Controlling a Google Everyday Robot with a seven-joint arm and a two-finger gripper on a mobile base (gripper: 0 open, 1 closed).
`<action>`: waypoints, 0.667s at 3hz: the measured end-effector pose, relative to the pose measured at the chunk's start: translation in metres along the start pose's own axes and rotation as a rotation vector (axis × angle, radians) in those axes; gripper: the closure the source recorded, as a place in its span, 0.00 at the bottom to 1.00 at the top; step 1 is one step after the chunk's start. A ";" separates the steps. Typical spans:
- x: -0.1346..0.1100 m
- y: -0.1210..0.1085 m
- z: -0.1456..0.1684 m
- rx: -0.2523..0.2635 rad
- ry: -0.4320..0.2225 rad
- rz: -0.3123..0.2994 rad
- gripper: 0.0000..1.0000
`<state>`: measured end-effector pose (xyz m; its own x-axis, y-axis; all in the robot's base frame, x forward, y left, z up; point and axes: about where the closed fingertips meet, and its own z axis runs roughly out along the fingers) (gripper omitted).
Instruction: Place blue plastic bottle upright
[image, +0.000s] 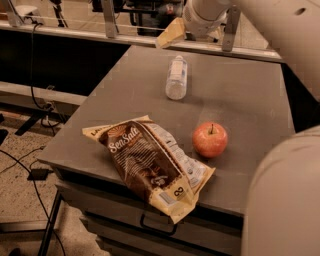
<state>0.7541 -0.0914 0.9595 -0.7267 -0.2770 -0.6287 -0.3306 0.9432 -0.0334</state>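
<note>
The blue plastic bottle (176, 77) is a small clear ribbed bottle with a white cap. It lies on its side on the grey table (245, 100), toward the far middle, with the cap pointing away from me. My gripper (172, 32) hangs above and just beyond the bottle's cap end, near the table's far edge, and is not touching the bottle. My white arm (260, 20) reaches in from the upper right.
A red apple (210, 140) sits right of centre. A brown chip bag (150, 167) lies at the near edge, overhanging it slightly. A rail and dark equipment stand behind the table. Cables run over the floor at the left.
</note>
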 end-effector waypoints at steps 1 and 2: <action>-0.002 -0.004 0.023 0.011 0.038 0.109 0.00; 0.004 -0.012 0.045 0.005 0.083 0.175 0.00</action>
<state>0.7826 -0.0954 0.9222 -0.8203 -0.1225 -0.5587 -0.1916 0.9792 0.0666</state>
